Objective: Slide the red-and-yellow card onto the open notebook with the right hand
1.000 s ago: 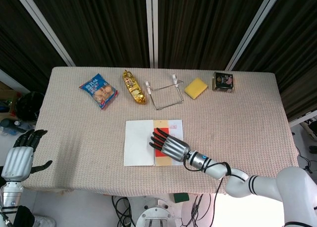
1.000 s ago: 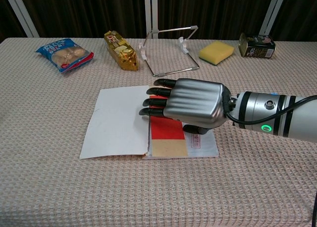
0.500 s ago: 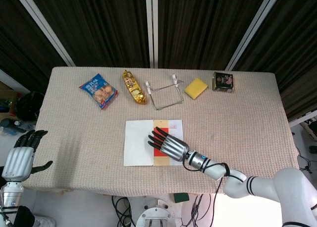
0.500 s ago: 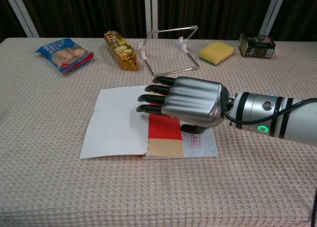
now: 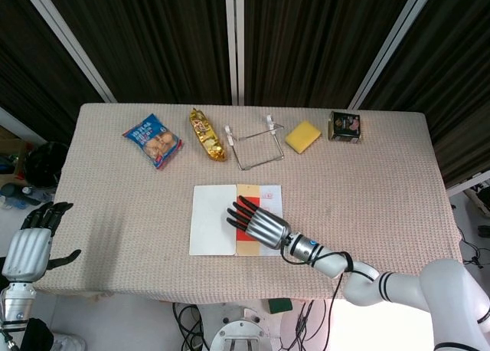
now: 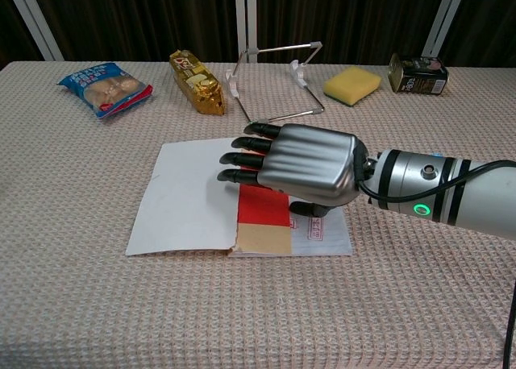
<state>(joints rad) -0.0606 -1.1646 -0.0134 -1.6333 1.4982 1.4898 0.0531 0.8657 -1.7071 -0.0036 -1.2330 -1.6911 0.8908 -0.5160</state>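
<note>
The open notebook [image 6: 181, 200] [image 5: 210, 219] lies flat at the table's middle front. On its right page lies the red-and-yellow card [image 6: 262, 224] [image 5: 246, 244], long side running front to back. My right hand [image 6: 302, 169] [image 5: 256, 223] lies palm down over the card's far half, black fingers stretched left past the spine onto the left page. It holds nothing. My left hand [image 5: 29, 242] hangs beyond the table's left front corner, fingers apart and empty; the chest view does not show it.
Along the far side sit a blue snack bag [image 6: 105, 87], a gold wrapped bar [image 6: 197, 83], a wire stand [image 6: 274, 79], a yellow sponge [image 6: 352, 84] and a dark tin [image 6: 418, 73]. Bare cloth lies around the notebook.
My right hand has slid a little to the left, and the notebook with the card has shifted left under it. The left hand has not moved.
</note>
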